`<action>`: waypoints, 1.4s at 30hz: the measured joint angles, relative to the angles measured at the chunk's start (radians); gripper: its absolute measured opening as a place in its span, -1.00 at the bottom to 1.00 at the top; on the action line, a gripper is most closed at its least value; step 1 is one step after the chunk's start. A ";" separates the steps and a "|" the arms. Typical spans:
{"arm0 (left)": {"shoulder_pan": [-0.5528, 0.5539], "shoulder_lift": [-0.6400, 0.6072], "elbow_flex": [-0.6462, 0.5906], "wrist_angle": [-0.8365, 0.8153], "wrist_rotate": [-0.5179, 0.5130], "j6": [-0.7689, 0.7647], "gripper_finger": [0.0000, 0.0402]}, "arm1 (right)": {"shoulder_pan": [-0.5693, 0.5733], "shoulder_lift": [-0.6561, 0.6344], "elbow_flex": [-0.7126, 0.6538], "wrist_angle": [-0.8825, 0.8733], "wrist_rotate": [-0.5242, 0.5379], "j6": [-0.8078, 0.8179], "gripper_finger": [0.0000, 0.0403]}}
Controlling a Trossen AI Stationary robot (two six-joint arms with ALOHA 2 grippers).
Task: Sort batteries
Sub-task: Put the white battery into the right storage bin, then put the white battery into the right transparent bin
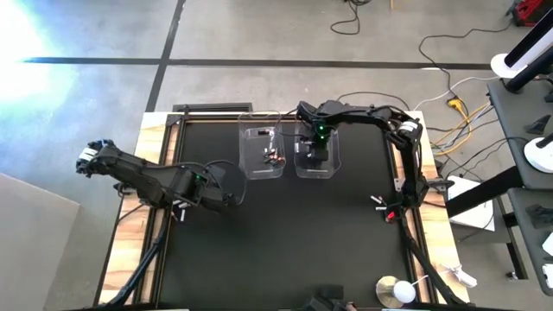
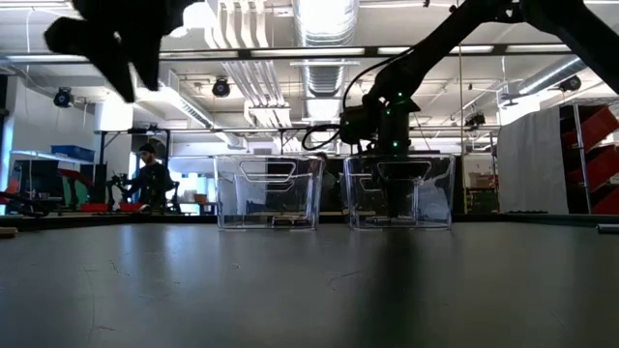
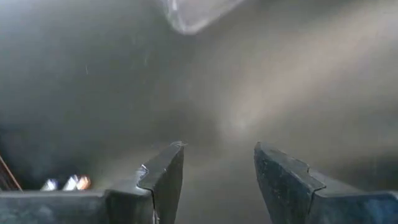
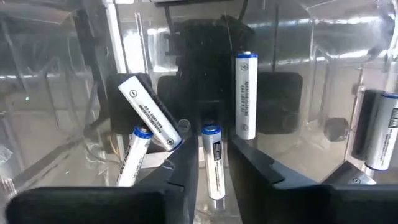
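My left pincer [image 3: 217,180] hangs over bare surface [image 1: 285,233], a matte black mat with a faint sheen. Its two dark, wedge-shaped fingers [image 3: 165,177] stand clearly apart with nothing between them. In the high view this pincer [image 1: 233,194] sits on the left half of the surface, near the corner of the left tub [image 1: 262,151] but not touching it.

My right pincer [image 4: 214,165] is down inside the right tub [image 1: 316,155], a clear, thin-walled plastic rectangle with glossy, reflective sides. Its dark fingers [image 4: 186,168] stand a narrow gap apart. A white cylindrical battery [image 4: 213,162] with a blue band at its top lies in that gap; I cannot tell whether the fingers are pressing it or just flanking it.

Around it lie more white batteries [image 4: 246,93], smooth cylinders with fine dark print and blue caps: one appears upright against the far wall, one tilted [image 4: 149,112], one leaning below it [image 4: 134,158], and one at the tub's side wall [image 4: 376,130].

The left tub, of the same clear plastic, stands just beside the right one and holds a few small dark items [image 1: 272,158], too small to identify.

In the low view both tubs [image 2: 268,191] stand side by side at the far part of the surface. Beyond them, a person [image 2: 152,179] is in the room behind.
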 joint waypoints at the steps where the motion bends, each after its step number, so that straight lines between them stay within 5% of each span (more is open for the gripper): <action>1: -0.005 0.000 -0.019 0.005 0.016 -0.024 -0.14 | 0.000 0.000 0.000 0.001 0.000 0.001 -0.58; 13: -0.026 0.000 -0.228 0.038 0.128 -0.260 -0.22 | 0.000 -0.177 0.000 -0.005 0.003 0.028 -0.26; 22: -0.036 0.000 -0.369 0.069 0.393 -0.497 -0.22 | 0.000 -0.421 0.000 0.001 0.000 0.069 -0.11; 34: -0.144 -0.018 -0.516 0.128 0.376 -0.849 -0.22 | 0.000 -0.558 0.000 0.005 0.000 0.075 -0.13; 42: -0.145 -0.030 -0.548 0.043 0.364 -0.901 -0.22 | 0.000 -0.557 0.000 -0.021 0.000 0.100 -0.12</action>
